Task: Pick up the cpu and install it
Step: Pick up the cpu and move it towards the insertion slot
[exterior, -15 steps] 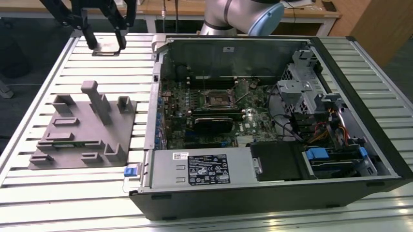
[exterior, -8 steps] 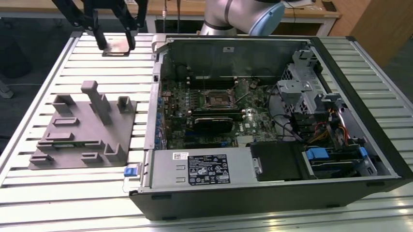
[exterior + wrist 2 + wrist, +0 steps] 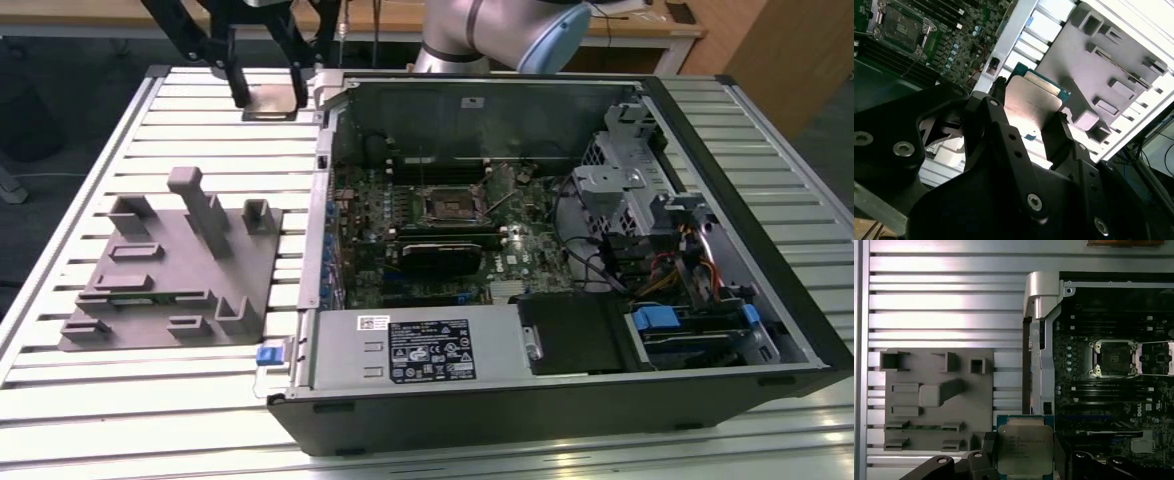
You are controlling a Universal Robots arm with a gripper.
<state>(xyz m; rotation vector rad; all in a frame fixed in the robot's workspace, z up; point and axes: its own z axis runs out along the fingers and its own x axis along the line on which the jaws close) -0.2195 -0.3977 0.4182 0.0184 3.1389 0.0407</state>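
Over the slatted table (image 3: 160,120) beside the computer case (image 3: 761,190), the raised hand (image 3: 272,96) clamps the cpu (image 3: 1024,450).

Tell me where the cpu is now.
The cpu is clamped in the hand, over the slatted table just outside the open computer case, on the exterior view's left; both wrist views show it.

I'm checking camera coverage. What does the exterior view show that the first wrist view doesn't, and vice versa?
Exterior view, not first wrist: the arm, the power supply and the drive bays. First wrist view, not exterior: the green edge around the metal top of the cpu. Both: the tool shut on the cpu, the grey fixture block, the socket.
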